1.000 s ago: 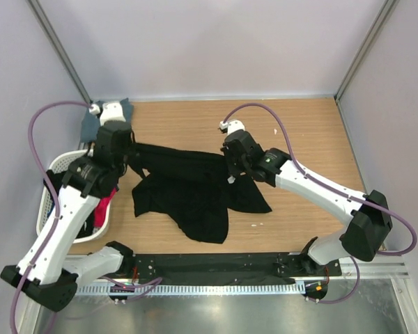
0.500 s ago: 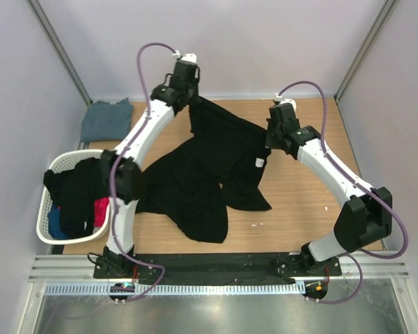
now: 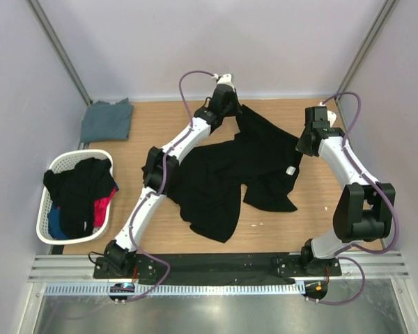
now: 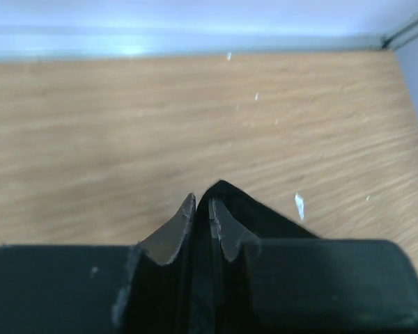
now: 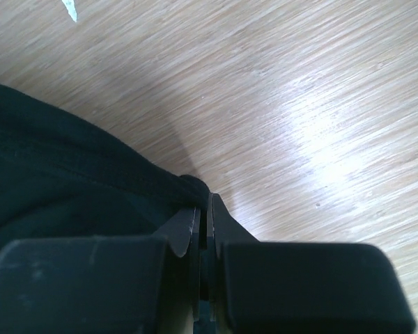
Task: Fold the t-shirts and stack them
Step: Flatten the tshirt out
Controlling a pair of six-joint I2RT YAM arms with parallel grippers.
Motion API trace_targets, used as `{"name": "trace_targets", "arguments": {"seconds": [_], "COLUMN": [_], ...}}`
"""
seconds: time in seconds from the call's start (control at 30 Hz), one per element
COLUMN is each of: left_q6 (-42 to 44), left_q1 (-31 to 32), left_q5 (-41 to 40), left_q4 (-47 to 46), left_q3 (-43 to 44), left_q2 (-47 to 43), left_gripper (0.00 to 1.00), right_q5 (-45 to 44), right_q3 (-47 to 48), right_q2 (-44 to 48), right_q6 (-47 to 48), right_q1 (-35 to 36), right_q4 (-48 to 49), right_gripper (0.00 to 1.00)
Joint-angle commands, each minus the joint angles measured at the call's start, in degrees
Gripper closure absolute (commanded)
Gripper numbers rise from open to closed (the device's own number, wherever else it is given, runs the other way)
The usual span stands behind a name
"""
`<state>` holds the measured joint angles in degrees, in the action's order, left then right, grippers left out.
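Two far corners of the black t-shirt (image 3: pixel 216 181) are pinched, one in the left pincer (image 4: pixel 202 209), one in the right pincer (image 5: pixel 204 212). The rest lies rumpled mid-counter (image 3: pixel 153 118). Best to draw both corners apart evenly, then lay the cloth flat.

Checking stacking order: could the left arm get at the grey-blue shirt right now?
Probably not yet: its jaws are clamped on the black t-shirt, though the grey-blue shirt lies uncovered.

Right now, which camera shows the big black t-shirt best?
The top camera, because it shows the whole black t-shirt and its shape. The left wrist camera sees only a small black corner. The right wrist camera sees only one dark edge, very close up.
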<state>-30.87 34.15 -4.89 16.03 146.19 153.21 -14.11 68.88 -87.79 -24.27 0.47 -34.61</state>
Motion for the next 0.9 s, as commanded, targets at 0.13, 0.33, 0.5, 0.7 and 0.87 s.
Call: {"name": "trace_targets", "arguments": {"seconds": [0.13,0.33,0.5,0.7,0.87], "left_q6": [0.99,8.97,1.0,-7.17,-4.2], "left_q1": [-2.86,1.08,1.71,2.06,8.63], "left_q5": [-0.84,-0.73,-8.47,-6.56,-6.71], "left_q4": [-9.0,-1.64,10.94,10.16,9.63], "left_q3": [-3.88,-6.44,-20.29,-59.93,-74.01], "left_q2": [-10.28,-15.99,-28.11,-50.62,-56.79], "left_gripper": [1.0,0.45,0.31,0.23,0.21], "right_q5": [0.22,-5.3,-3.57,-0.84,0.75], "right_q3": [2.31,0.46,-1.99,-10.32,-13.42], "right_q2": [-2.83,0.68,1.3,3.84,7.98], "right_q6": [-0.77,-1.3,-2.09,-4.03,-4.03], "right_q1": [0.23,-1.25,-3.19,-7.58,-12.33], "right_q4": [1.21,-0.45,-1.95,-2.13,-4.05], "right_gripper": [0.99,0.95,0.99,0.99,0.99]}}
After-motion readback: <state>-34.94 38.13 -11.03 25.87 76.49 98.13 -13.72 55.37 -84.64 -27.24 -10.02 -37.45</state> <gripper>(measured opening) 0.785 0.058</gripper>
